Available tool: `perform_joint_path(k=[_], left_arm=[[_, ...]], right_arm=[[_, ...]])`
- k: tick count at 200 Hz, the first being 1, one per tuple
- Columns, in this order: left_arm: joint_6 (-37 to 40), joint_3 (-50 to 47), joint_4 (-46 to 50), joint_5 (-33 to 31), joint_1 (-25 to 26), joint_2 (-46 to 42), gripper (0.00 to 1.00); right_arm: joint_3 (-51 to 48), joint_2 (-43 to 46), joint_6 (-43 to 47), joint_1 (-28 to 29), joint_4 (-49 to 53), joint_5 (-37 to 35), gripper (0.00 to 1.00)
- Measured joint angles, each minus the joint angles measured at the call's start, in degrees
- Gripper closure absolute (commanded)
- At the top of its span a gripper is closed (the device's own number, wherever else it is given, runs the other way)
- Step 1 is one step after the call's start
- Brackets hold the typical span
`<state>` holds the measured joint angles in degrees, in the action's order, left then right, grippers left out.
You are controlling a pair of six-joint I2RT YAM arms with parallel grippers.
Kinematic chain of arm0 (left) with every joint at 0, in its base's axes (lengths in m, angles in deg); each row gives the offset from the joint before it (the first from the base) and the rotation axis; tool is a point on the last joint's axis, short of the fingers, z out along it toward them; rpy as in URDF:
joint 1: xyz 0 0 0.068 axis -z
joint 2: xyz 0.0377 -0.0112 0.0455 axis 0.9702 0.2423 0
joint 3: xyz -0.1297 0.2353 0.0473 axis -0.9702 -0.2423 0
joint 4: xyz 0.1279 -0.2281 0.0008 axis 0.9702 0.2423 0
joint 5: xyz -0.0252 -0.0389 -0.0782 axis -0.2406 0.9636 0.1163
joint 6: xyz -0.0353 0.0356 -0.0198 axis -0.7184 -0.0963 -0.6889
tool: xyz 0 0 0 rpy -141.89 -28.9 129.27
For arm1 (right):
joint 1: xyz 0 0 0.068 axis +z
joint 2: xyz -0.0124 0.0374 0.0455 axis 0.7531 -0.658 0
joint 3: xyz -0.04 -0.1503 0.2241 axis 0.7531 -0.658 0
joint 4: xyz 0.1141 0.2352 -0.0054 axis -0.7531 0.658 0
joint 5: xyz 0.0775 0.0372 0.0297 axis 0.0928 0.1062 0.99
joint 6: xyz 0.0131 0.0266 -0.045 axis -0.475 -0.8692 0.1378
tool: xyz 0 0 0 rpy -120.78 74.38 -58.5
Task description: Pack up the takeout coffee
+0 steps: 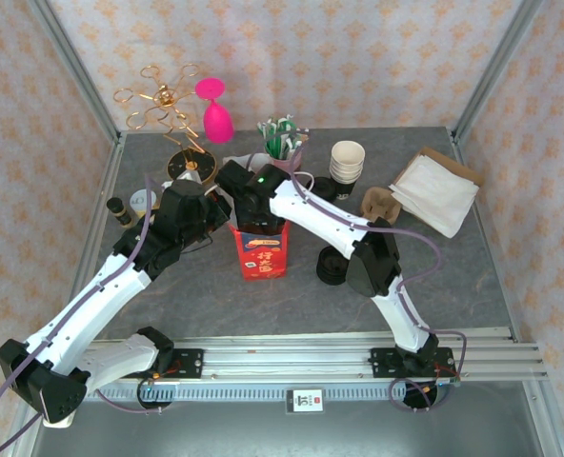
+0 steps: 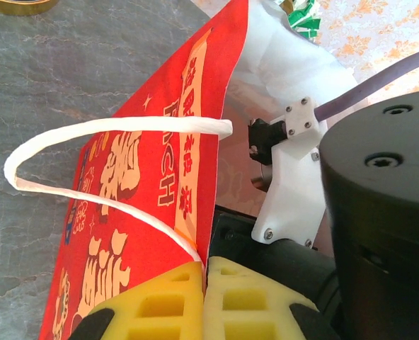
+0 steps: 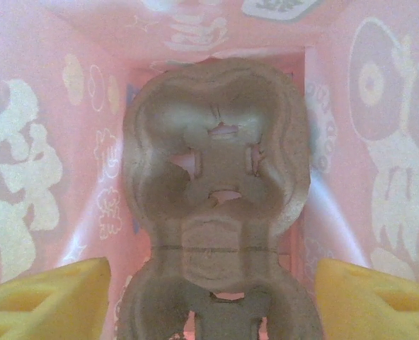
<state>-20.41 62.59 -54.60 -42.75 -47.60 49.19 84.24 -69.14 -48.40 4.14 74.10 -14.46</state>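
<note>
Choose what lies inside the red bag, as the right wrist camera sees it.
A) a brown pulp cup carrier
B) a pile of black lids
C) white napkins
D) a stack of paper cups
A: the right wrist view looks down into the red bag, and the brown pulp cup carrier sits between its pink inner walls.

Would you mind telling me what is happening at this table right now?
The left gripper is shut on the top edge of the red paper bag and holds it upright. The right gripper is down inside the bag, open, over a pulp cup carrier that sits in it. The carrier's slots in view are empty.
</note>
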Motion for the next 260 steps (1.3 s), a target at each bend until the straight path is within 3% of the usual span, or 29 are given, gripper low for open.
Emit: perform_joint_path(k=[27,81,108,130,187,260], left_arm=[[0.0,0.0,0.0,0.0,0.0,0.1,1.0],[0.0,0.5,0.0,0.0,0.0,0.5,1.0],[0.0,0.6,0.0,0.1,0.0,0.5,1.0],[0.0,0.6,0.0,0.2,0.0,0.5,1.0],[0.0,0.6,0.0,0.2,0.0,0.8,1.0],[0.2,0.6,0.0,0.2,0.0,0.8,1.0]], right_arm=[[1.3,0.0,0.0,0.0,0.8,0.0,0.29],[2.4,0.0,0.1,0.1,1.0,0.0,0.22],[2.7,0.0,0.2,0.1,0.9,0.0,0.32],[3.0,0.0,0.4,0.1,0.9,0.1,0.53],[3.4,0.0,0.2,0.2,1.0,0.2,0.6],[5.0,0.2,0.2,0.2,1.2,1.1,0.6]])
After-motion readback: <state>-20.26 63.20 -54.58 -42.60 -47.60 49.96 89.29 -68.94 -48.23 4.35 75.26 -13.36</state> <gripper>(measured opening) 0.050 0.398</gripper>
